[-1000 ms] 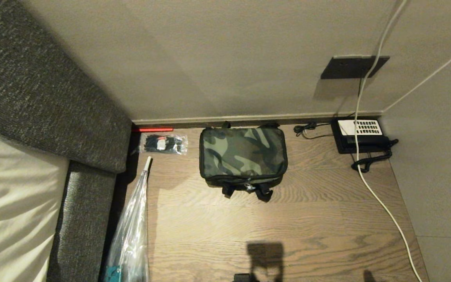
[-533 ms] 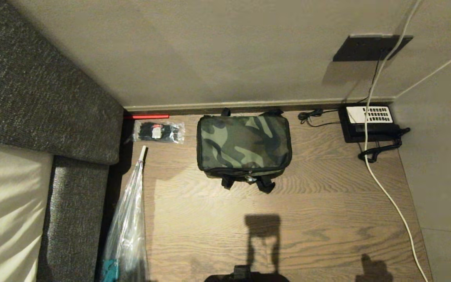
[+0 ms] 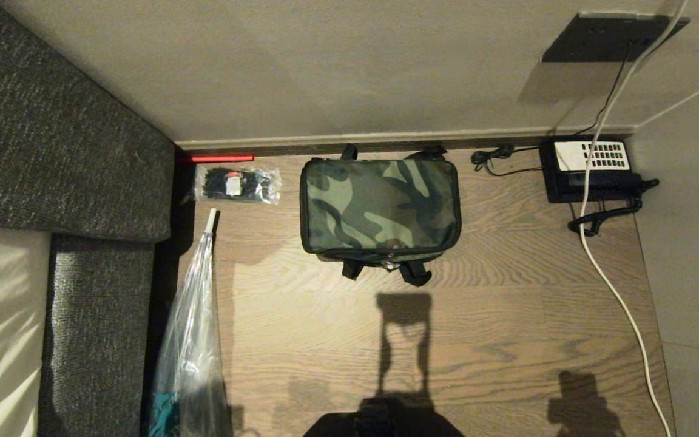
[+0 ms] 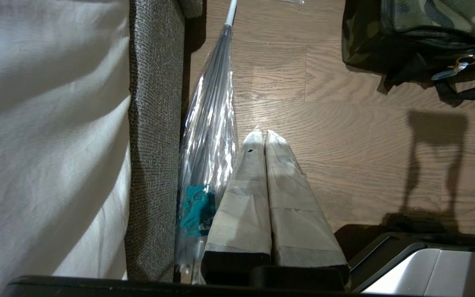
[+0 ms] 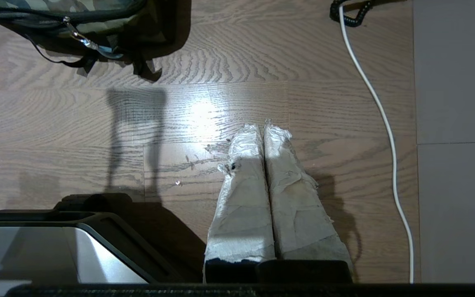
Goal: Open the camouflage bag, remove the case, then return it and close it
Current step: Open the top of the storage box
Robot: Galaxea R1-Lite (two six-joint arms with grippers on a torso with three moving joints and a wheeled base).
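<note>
The camouflage bag (image 3: 380,206) lay zipped shut on the wooden floor (image 3: 477,340), its back against the wall, between a clear packet of black ties (image 3: 237,184) and a black desk telephone (image 3: 592,170); the case could not be seen; the left claw (image 4: 263,134) hung above the floor beside a wrapped umbrella (image 4: 210,136), fingers pressed together; the right claw (image 5: 262,128), fingers likewise together, hung near a white cable (image 5: 379,107); neither touched the bag.
</note>
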